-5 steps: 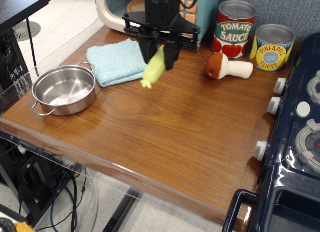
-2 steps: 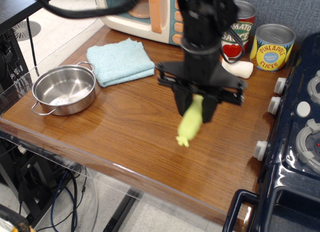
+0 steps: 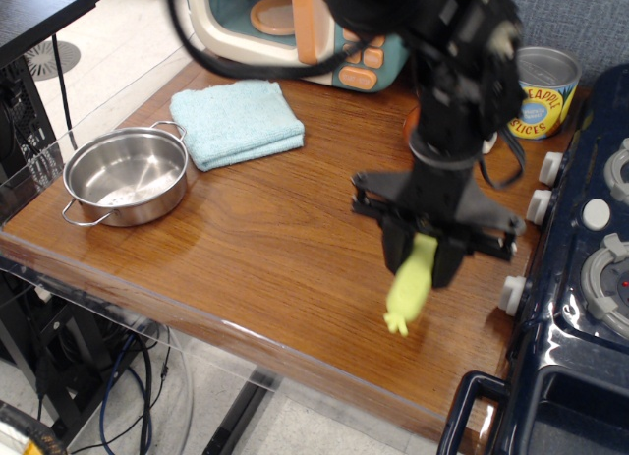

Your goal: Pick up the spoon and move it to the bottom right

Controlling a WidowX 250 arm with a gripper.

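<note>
My gripper (image 3: 425, 260) is shut on the spoon (image 3: 409, 291). Its pale yellow-green corn-shaped handle hangs down and slightly left from between the black fingers. The upper end is inside the gripper. The spoon is held a little above the brown wood tabletop (image 3: 295, 229), over its front right part, near the front edge and close to the toy stove (image 3: 580, 278). The arm covers the mushroom and the tomato sauce can behind it.
A steel pot (image 3: 126, 174) stands at the left edge. A light blue folded cloth (image 3: 236, 121) lies at the back left. A toy microwave (image 3: 285, 23) and a pineapple can (image 3: 539, 91) stand at the back. White stove knobs (image 3: 511, 293) stick out on the right.
The gripper has carried the spoon from the back, beside the cloth, forward and to the right, to a spot over the front right of the table.
</note>
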